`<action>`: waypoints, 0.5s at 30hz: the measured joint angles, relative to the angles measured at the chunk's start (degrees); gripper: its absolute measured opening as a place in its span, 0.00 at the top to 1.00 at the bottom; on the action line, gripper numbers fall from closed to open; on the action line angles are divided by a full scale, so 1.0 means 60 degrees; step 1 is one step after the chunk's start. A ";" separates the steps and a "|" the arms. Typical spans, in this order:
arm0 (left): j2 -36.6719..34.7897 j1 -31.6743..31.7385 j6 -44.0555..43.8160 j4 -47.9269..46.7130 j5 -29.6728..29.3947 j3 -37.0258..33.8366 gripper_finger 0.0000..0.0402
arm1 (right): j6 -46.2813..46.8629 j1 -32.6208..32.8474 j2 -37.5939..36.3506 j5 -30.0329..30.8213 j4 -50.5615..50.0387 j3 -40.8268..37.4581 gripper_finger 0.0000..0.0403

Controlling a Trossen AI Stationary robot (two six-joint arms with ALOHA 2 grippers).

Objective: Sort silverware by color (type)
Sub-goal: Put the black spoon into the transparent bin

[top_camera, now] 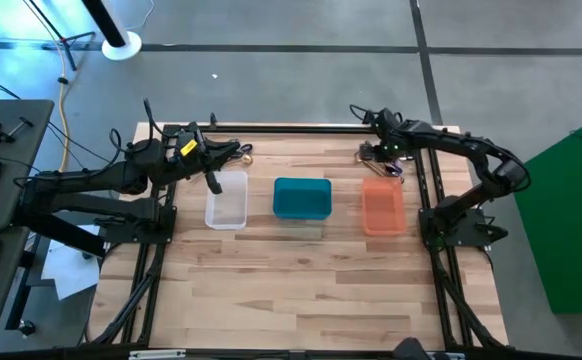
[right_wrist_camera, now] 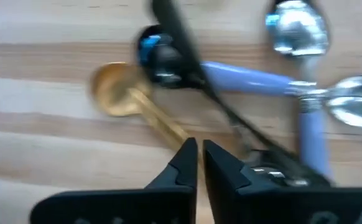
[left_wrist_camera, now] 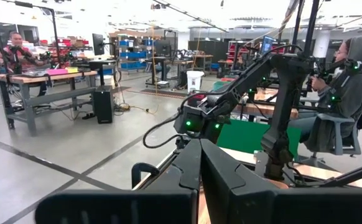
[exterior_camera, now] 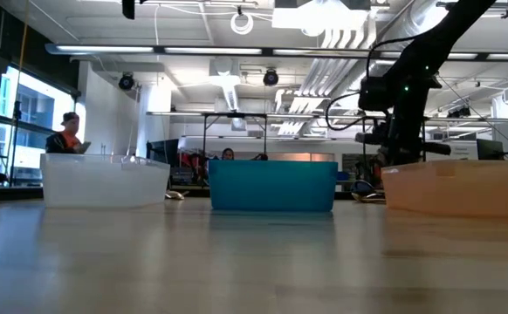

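Observation:
A pile of silverware (right_wrist_camera: 231, 93) lies on the wood near the table's far right, beyond the orange bin (top_camera: 382, 208). It holds a gold spoon (right_wrist_camera: 116, 90), a thin black utensil (right_wrist_camera: 187, 50) and silver spoons (right_wrist_camera: 296, 28) with pale blue handles. My right gripper (right_wrist_camera: 199, 152) hovers over the pile (top_camera: 383, 168), fingers drawn together to a narrow slit above the gold spoon's handle. My left gripper (left_wrist_camera: 199, 149) is shut and raised by the clear bin's far left corner (top_camera: 214, 172), pointing level toward the right arm. A few more utensils (top_camera: 242, 152) lie beside it. My right gripper comes from above, with its fingertips (right_wrist_camera: 186, 152) over the free end of the gold spoon's handle (right_wrist_camera: 165, 127). I cannot tell whether they touch it. The spoon lies flat on the table.
Three bins stand in a row across the table's middle: clear (exterior_camera: 106, 181), teal (exterior_camera: 271, 185) and orange (exterior_camera: 459, 187). Bare wood stretches from the bins to the near edge. People sit in the room beyond the table.

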 joint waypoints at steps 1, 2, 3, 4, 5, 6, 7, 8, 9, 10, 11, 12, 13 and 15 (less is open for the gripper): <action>0.0000 0.0000 -0.0019 -0.0003 0.0000 0.0000 1.00 | -0.0138 -0.0074 0.0000 0.0011 -0.0086 0.0000 0.94; 0.0000 0.0000 -0.0021 -0.0002 -0.0002 0.0000 1.00 | -0.0278 -0.0128 0.0009 0.0033 -0.0169 0.0000 0.91; 0.0000 0.0000 -0.0007 -0.0003 0.0000 0.0000 1.00 | -0.0410 -0.0172 0.0043 0.0073 -0.0231 0.0000 0.88; 0.0000 0.0000 -0.0009 -0.0003 -0.0004 0.0000 1.00 | -0.0460 -0.0212 0.0094 0.0146 -0.0292 0.0000 0.84; 0.0000 0.0000 -0.0008 -0.0003 -0.0004 0.0000 1.00 | -0.0480 -0.0256 0.0136 0.0216 -0.0405 0.0000 0.81; 0.0001 0.0001 -0.0022 0.0000 -0.0004 0.0000 1.00 | -0.0508 -0.0295 0.0192 0.0256 -0.0460 0.0000 0.78; 0.0000 0.0004 -0.0073 0.0001 -0.0004 0.0000 1.00 | -0.0579 -0.0321 0.0268 0.0258 -0.0424 0.0000 0.74; 0.0000 0.0001 -0.0122 -0.0003 -0.0004 0.0000 1.00 | -0.0657 -0.0344 0.0367 0.0222 -0.0403 0.0000 0.71; 0.0003 0.0001 -0.0196 -0.0003 -0.0001 0.0000 1.00 | -0.0710 -0.0361 0.0469 0.0198 -0.0400 0.0000 0.69; 0.0000 0.0004 -0.0241 0.0002 -0.0004 0.0000 1.00 | -0.0745 -0.0361 0.0578 0.0197 -0.0355 0.0000 0.67; 0.0000 0.0001 -0.0249 0.0000 -0.0003 0.0000 1.00 | -0.0805 -0.0357 0.0700 0.0188 -0.0304 0.0000 0.65; 0.0002 0.0003 -0.0251 -0.0003 -0.0004 0.0000 1.00 | -0.0828 -0.0355 0.0800 0.0188 -0.0276 0.0000 0.63; 0.0000 0.0000 -0.0251 0.0001 -0.0004 0.0000 1.00 | -0.0825 -0.0352 0.0884 0.0191 -0.0225 0.0000 0.62; 0.0003 0.0001 -0.0251 -0.0002 -0.0004 0.0000 1.00 | -0.0693 -0.0350 0.0995 0.0319 -0.0106 0.0007 0.61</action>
